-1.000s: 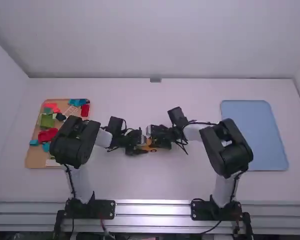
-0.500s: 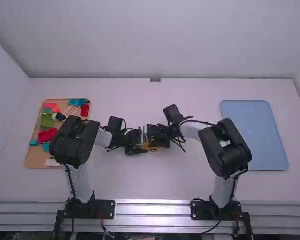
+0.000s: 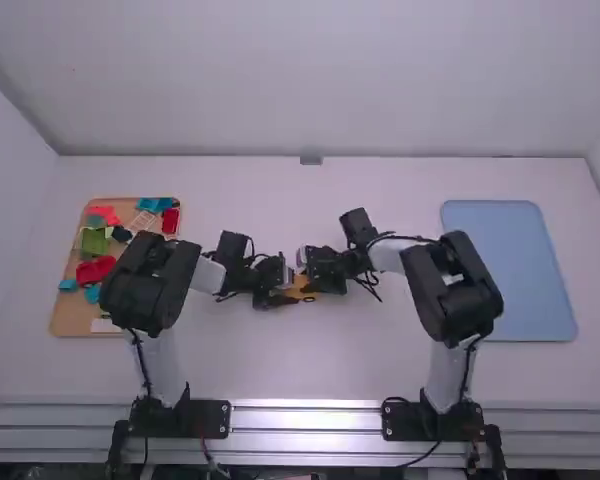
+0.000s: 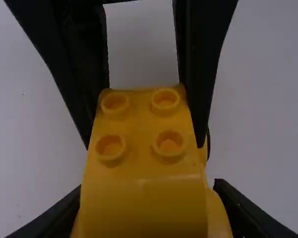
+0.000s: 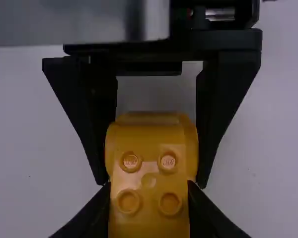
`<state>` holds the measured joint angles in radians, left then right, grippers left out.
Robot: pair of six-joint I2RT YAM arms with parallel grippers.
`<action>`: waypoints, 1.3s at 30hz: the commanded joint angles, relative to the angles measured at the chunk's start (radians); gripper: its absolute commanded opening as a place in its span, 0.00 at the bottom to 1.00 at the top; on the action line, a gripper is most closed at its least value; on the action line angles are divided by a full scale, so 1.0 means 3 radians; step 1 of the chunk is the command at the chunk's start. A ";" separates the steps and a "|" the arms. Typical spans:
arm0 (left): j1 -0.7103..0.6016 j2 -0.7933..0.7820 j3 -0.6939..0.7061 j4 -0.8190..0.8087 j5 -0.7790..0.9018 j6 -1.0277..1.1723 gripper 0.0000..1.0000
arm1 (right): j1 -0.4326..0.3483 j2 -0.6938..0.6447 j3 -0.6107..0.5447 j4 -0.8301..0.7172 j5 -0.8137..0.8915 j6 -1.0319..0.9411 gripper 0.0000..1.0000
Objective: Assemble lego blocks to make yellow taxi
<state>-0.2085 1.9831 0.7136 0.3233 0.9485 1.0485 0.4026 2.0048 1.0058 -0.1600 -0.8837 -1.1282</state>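
In the high view, my left gripper (image 3: pixel 274 292) and right gripper (image 3: pixel 322 274) face each other at the middle of the table, with the yellow car piece (image 3: pixel 298 290) between them. My left gripper (image 4: pixel 146 201) is closed around the wide, rounded end of the yellow piece (image 4: pixel 141 163) in the left wrist view; the other gripper's fingers flank its studded far end. Seen from the right wrist, my right gripper (image 5: pixel 149 196) holds the near, studded part of the yellow piece (image 5: pixel 149 173), while the left gripper's fingers stand along its rounded far part.
A brown tray (image 3: pixel 68 318) with several coloured blocks, among them a red block (image 3: pixel 170 220) and a green block (image 3: pixel 94 242), lies at the left, partly behind the left arm. At the right is a blue tray (image 3: pixel 510 265).
The right gripper moved a little left towards the left one, then back right, leaving more of the yellow piece visible between them. The left arm has kept still.
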 commanded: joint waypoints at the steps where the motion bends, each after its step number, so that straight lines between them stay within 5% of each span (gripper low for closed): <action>1: -0.0004 0.0048 0.0003 -0.0032 0.0003 0.0062 0.45 | -0.0053 0.0093 -0.0075 -0.0011 0.0028 -0.0006 0.38; 16: -0.0004 0.0048 0.0005 -0.0032 0.0003 0.0060 0.47 | -0.0071 -0.0290 -0.0081 -0.0064 -0.0224 0.0013 0.55; 19: -0.0004 0.0048 0.0005 -0.0042 0.0003 0.0061 0.55 | -0.0140 -0.0502 -0.0081 -0.0189 -0.0206 0.0019 0.68; 20: -0.0004 0.0048 0.0006 -0.0052 -0.0001 0.0050 0.63 | -0.0187 -0.0603 -0.0081 -0.0268 -0.0181 0.0015 0.84; 22: -0.0004 0.0048 0.0005 -0.0066 0.0003 0.0051 0.70 | -0.0234 -0.0659 -0.0084 -0.0323 -0.0182 0.0017 0.99; 27: -0.0003 0.0047 0.0009 -0.0079 0.0000 0.0047 0.95 | -0.0375 -0.0654 -0.0225 -0.0304 -0.0198 0.0022 0.99; 33: -0.0003 -0.0113 0.0112 -0.0346 -0.0348 -0.0340 0.99 | -0.0401 -0.0384 -0.0640 0.0680 -0.0200 0.0595 0.99; 39: -0.0004 -0.0734 0.0383 -0.1489 -0.0683 -0.0151 0.99 | -0.0290 0.0055 -0.0764 0.1521 -0.0430 0.0867 0.99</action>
<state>-0.2089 1.8458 0.7948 -0.0937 0.7998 0.9951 0.3004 1.9896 0.7822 0.2783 -0.9527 -0.9192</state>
